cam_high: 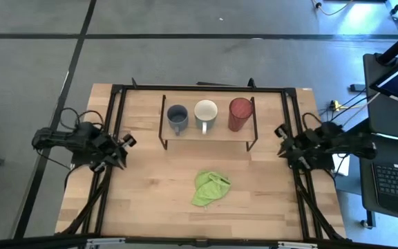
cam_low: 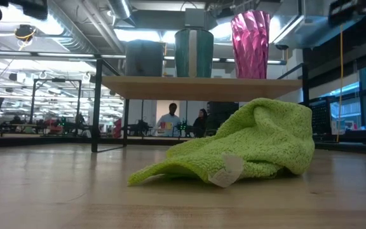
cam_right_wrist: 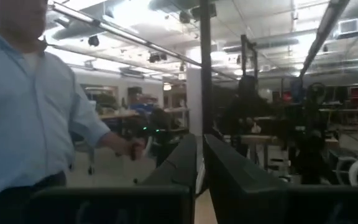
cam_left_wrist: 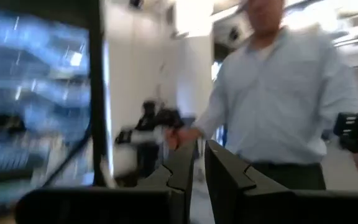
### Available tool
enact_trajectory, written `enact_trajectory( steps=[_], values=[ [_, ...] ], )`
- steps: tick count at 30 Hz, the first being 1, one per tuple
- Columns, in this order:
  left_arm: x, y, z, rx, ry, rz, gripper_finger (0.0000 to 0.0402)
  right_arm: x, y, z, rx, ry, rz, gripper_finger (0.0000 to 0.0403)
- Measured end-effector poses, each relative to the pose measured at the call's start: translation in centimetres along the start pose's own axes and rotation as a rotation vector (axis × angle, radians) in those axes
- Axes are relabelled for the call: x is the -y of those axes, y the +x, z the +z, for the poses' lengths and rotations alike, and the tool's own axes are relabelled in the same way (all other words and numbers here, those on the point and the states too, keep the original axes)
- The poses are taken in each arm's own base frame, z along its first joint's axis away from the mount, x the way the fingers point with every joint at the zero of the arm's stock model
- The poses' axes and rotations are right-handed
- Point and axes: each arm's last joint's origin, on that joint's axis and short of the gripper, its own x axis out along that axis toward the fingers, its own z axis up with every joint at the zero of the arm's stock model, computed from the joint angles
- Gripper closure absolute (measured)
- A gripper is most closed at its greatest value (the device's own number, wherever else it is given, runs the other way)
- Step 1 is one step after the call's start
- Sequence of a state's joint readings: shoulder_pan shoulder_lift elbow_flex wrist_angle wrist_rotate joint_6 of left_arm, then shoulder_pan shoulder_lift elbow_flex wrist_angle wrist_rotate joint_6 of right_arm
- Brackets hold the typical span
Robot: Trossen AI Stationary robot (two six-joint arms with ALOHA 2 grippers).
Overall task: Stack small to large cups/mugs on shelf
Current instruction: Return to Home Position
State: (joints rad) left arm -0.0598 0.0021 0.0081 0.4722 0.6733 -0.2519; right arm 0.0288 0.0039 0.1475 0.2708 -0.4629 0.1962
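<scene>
- Lime-green cloth (cam_high: 210,188) lies crumpled near the middle of the table (cam_high: 150,207), towards its near edge. It is no part of the job and nothing touches it.
- Left gripper (cam_high: 121,149) hangs by the table's left edge and right gripper (cam_high: 284,146) by its right edge, both well apart from the shelf. In each wrist view the two dark fingers stand almost pressed together with only a thin slit between them, and they pinch nothing. The left wrist view is smeared, so that reading is less sure there.
- The shelf (cam_high: 221,133) stands towards the table's far edge. It carries all three cups upright in a row, each just beside the next: blue-grey mug (cam_high: 177,117) at its left end, teal mug (cam_high: 206,113) with a white inside at the middle, and the taller red cup (cam_high: 240,114) at its right end.
- A person in a light shirt (cam_left_wrist: 284,93) stands in the room beyond the table.
- Judgement: the sorting looks complete — small to large runs left to right. The step in hand is the arms parking at home. That asks only for folding back clear of the shelf's wire legs, with no further grasp.
</scene>
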Motion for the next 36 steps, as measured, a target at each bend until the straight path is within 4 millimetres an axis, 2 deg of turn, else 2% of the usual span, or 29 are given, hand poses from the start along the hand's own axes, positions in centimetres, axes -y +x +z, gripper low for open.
enact_trajectory(
  steps=[4,6,11,16,19,22,25,28,33,36],
  values=[
    [-0.5,-0.2,-1.2,-0.096,-0.104,0.080,0.0367,0.7,-0.4,-3.6,-0.008,0.079,-0.019,0.0369],
    [-0.7,-0.3,-1.5,-0.121,-0.135,0.107,0.0367,0.8,-0.4,-3.5,-0.011,0.107,-0.031,0.0369],
    [-0.7,-0.5,-2.2,-0.200,-0.055,0.046,0.0367,0.7,-0.5,-2.6,0.047,-0.013,0.031,0.0369],
    [-1.0,-0.9,-3.5,-0.314,-0.148,0.098,0.0367,0.9,-0.7,-3.8,-0.065,-0.070,0.085,0.0369],
    [-1.2,-1.0,-3.7,-0.337,-0.094,0.111,0.0367,1.0,-0.8,-4.6,-0.151,-0.077,0.138,0.0369],
    [-1.6,-1.0,-4.1,-0.377,-0.024,0.129,0.0367,1.1,-1.0,-5.6,-0.234,-0.091,0.130,0.0369],
    [-2.1,-1.1,-4.7,-0.431,-0.050,0.164,0.0366,1.4,-1.2,-6.4,-0.303,-0.065,0.062,0.0369],
    [-2.5,-1.2,-5.4,-0.483,-0.100,0.188,0.0366,1.6,-1.1,-6.5,-0.316,-0.077,0.002,0.0369],
    [-2.7,-1.2,-5.8,-0.519,-0.136,0.196,0.0366,1.9,-1.1,-6.8,-0.347,-0.219,-0.022,0.0369],
    [-2.7,-1.2,-5.8,-0.520,-0.138,0.196,0.0366,1.9,-1.1,-6.8,-0.348,-0.214,-0.030,0.0369]
  ],
)
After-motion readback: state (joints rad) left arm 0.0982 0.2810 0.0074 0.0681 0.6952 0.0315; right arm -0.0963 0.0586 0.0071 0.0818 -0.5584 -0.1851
